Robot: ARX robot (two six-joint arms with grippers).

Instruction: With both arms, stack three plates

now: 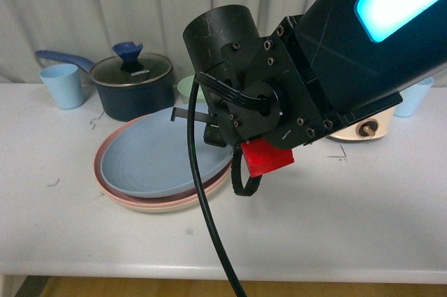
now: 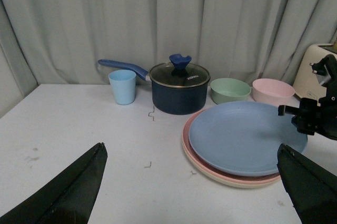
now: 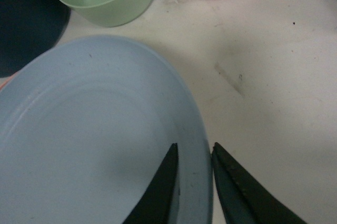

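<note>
The blue plate [image 1: 157, 157] is tilted, its right side raised, over the pink plate [image 1: 105, 145], which lies on the beige plate [image 1: 164, 205], left of the table's middle. My right gripper [image 3: 195, 147] is shut on the blue plate's [image 3: 95, 129] right rim, one finger inside, one outside. In the front view the right arm [image 1: 279, 94] hides that rim. The stack also shows in the left wrist view: blue plate [image 2: 245, 137], pink plate [image 2: 192, 140], beige plate [image 2: 231, 180]. My left gripper [image 2: 192, 153] is open and empty, high over the table left of the stack.
A dark blue lidded pot [image 1: 133, 84] and a light blue cup [image 1: 63, 86] stand behind the stack. A green bowl [image 2: 230, 90] and a pink bowl [image 2: 273, 91] sit behind it too. A cream appliance [image 1: 360, 129] and another blue cup [image 1: 415, 98] stand at back right.
</note>
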